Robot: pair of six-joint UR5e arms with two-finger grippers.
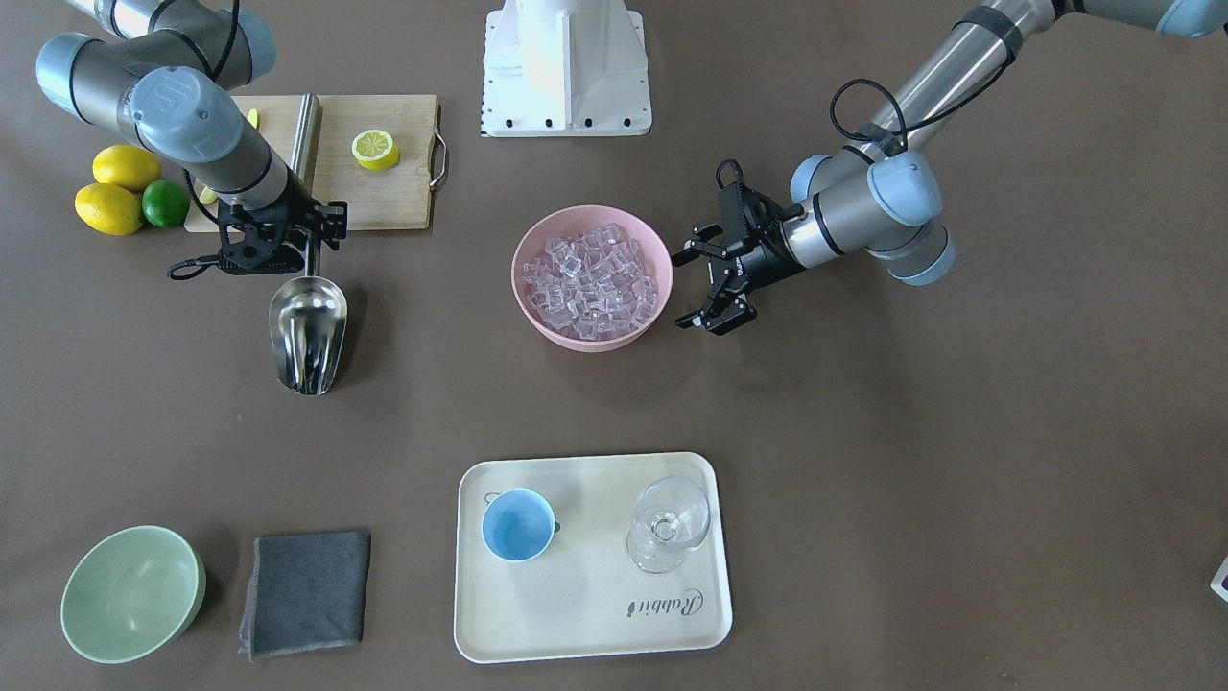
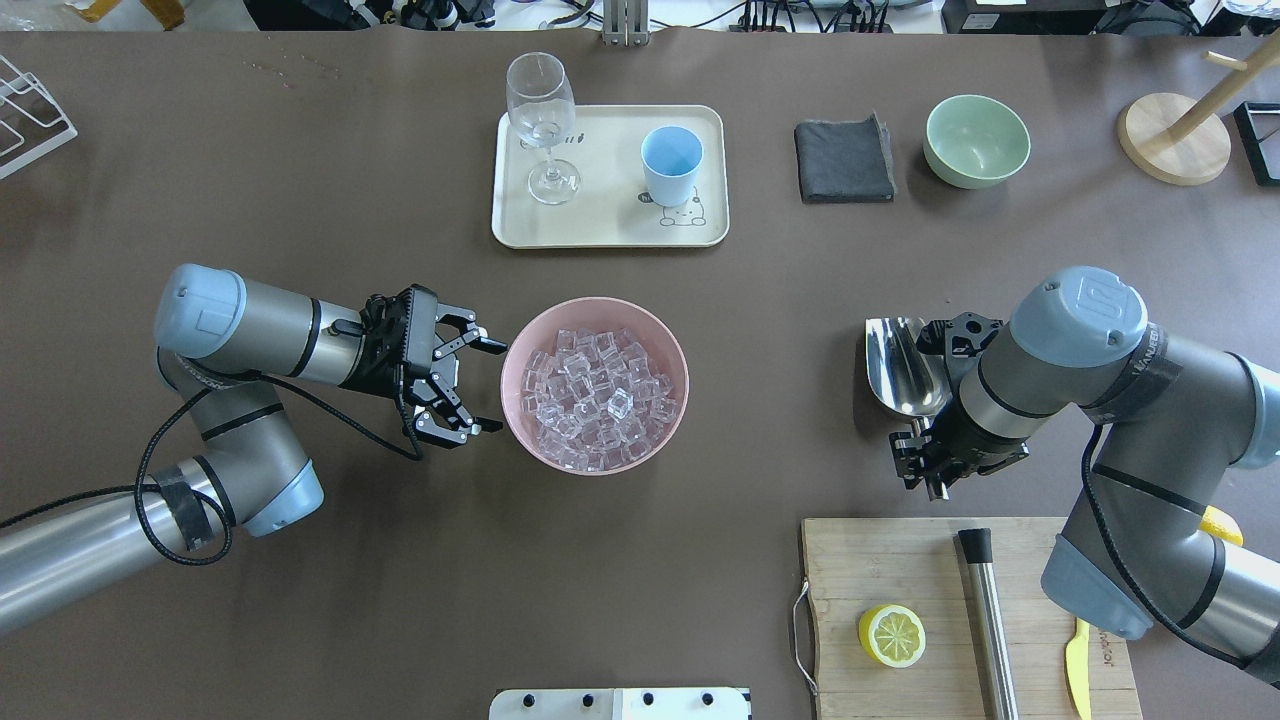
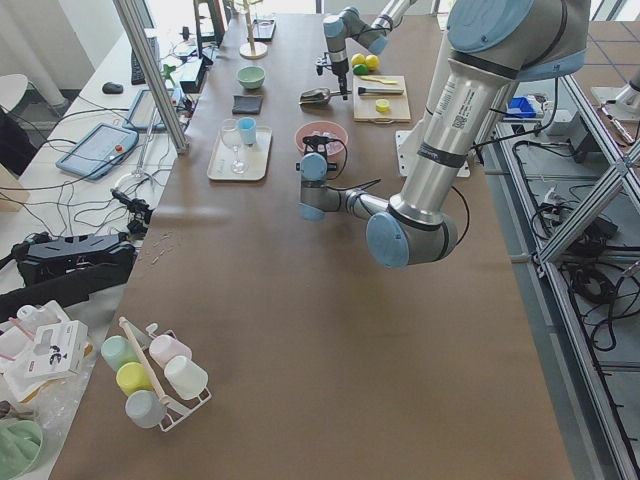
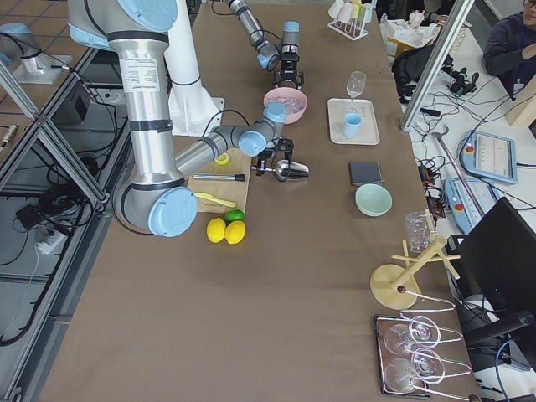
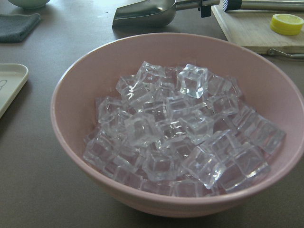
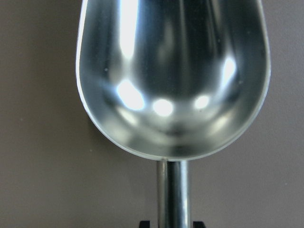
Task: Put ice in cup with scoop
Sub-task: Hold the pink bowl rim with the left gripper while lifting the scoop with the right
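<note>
Empty scoop points away from right pincer, closing on its handle.

Left gripper hangs with jaws spread wide; right gripper points down, jaws half open and closing.

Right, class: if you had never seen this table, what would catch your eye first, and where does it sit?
Probably the pink bowl heaped with ice at the table's centre, with the left tool open right beside it. Next, the shiny empty scoop, its handle at the right tool, near the cutting board with a lemon half.
</note>
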